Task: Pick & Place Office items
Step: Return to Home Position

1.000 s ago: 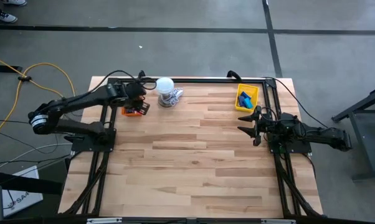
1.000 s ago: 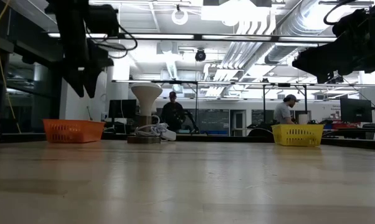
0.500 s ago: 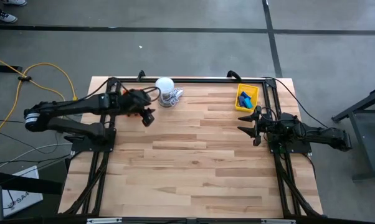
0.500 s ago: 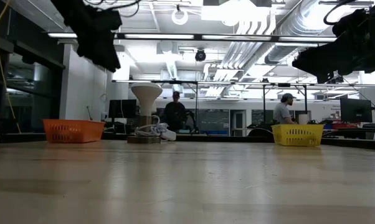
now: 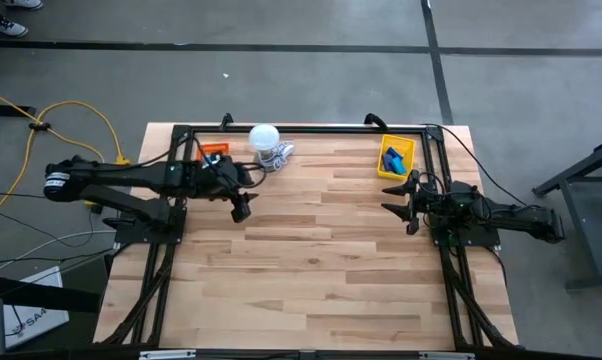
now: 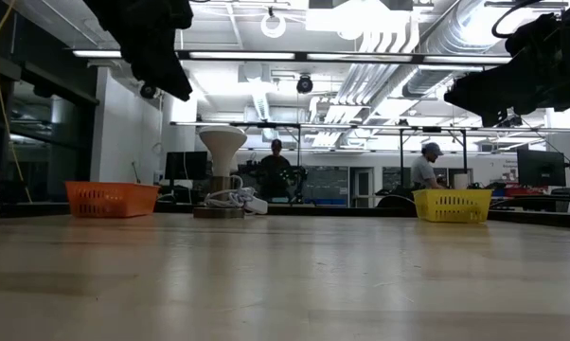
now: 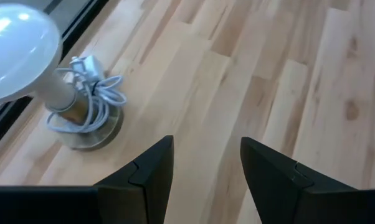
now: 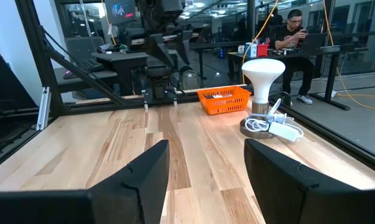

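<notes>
Table (image 5: 311, 290): 1. Arms: 2, left arm (image 5: 131, 178), right arm (image 5: 501, 218). Baskets: 2, orange basket (image 6: 111, 200) at 10 o'clock, yellow basket (image 6: 453, 206) at 2 o'clock. Lamp (image 5: 265, 137): 1, at 11 o'clock. Blue items (image 5: 392, 159) in yellow basket: count unreadable. People (image 6: 276, 170): 3.

The left gripper (image 5: 243, 210) has moved off the orange basket (image 5: 213, 150) and now hangs over bare wood, closer to the middle of the table (image 5: 321, 250) (the basket is not under it any more).
</notes>
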